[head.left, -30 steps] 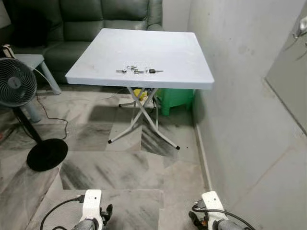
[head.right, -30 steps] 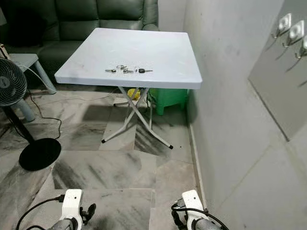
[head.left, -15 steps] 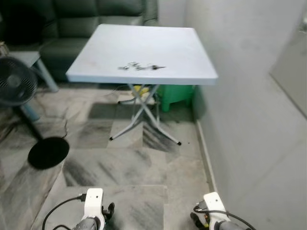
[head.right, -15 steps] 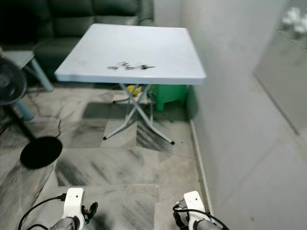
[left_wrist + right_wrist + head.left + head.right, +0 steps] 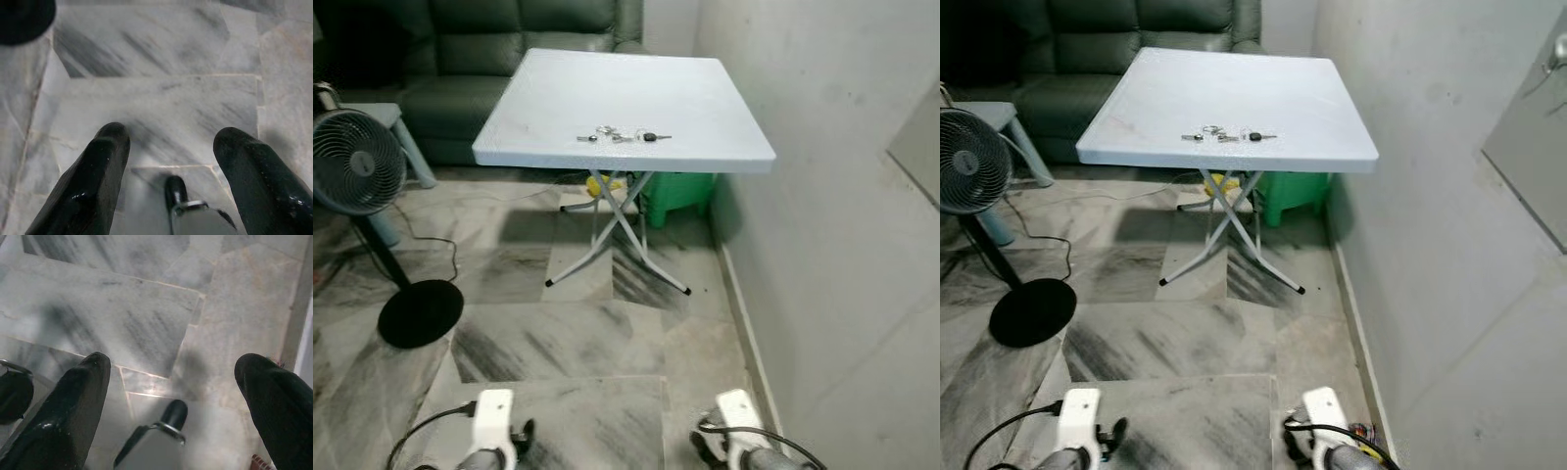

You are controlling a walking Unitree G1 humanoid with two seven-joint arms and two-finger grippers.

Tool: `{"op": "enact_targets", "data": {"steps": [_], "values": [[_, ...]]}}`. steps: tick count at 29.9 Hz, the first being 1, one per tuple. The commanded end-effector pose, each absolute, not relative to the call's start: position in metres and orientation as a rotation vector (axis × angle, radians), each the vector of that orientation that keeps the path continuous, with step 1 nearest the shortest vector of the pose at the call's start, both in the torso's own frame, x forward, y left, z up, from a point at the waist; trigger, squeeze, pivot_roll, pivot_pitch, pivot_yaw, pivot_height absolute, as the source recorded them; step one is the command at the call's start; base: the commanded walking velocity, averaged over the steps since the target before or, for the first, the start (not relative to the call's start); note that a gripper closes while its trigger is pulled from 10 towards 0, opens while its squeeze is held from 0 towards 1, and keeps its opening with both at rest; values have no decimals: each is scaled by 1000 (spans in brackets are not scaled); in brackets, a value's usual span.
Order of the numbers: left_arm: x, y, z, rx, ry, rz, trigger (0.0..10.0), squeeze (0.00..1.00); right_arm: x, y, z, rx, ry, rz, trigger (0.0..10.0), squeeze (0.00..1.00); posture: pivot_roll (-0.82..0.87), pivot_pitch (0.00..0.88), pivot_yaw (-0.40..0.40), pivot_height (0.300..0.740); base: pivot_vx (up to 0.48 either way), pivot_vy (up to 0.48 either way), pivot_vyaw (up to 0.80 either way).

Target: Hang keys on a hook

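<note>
A dark green sofa (image 5: 509,39) spans the far wall at 11 o'clock. Before it at 12 stands a white folding table (image 5: 626,98), a standing fan (image 5: 357,176) at 9. The keys (image 5: 622,136) lie near the table's front edge. Left gripper (image 5: 168,161) and right gripper (image 5: 171,382) hang spread wide over marble floor (image 5: 558,343).

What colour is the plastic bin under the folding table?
Green; the green plastic bin shows best in the left eye view.
</note>
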State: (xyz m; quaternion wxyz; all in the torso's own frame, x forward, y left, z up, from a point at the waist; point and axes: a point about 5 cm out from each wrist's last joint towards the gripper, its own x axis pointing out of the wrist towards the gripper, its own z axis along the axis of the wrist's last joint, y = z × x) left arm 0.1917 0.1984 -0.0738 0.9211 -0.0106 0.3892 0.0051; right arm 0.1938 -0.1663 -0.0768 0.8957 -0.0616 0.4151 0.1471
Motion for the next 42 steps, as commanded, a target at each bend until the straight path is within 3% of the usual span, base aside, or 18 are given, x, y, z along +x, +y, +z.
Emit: {"op": "enact_targets", "data": {"steps": [1, 29, 42], "values": [[190, 194, -75, -29, 809, 1, 10000, 0, 194, -172, -76, -135, 860, 294, 10000, 0, -113, 0, 0, 740, 0, 409, 0], [190, 194, -76, -24, 809, 1, 10000, 0, 192, -173, -77, -134, 864, 297, 10000, 0, -114, 0, -4, 740, 0, 456, 0], [199, 196, -68, 5, 735, 9, 10000, 0, 199, -170, -73, -128, 827, 302, 10000, 0, -116, 0, -1, 740, 0, 0, 0]]}}
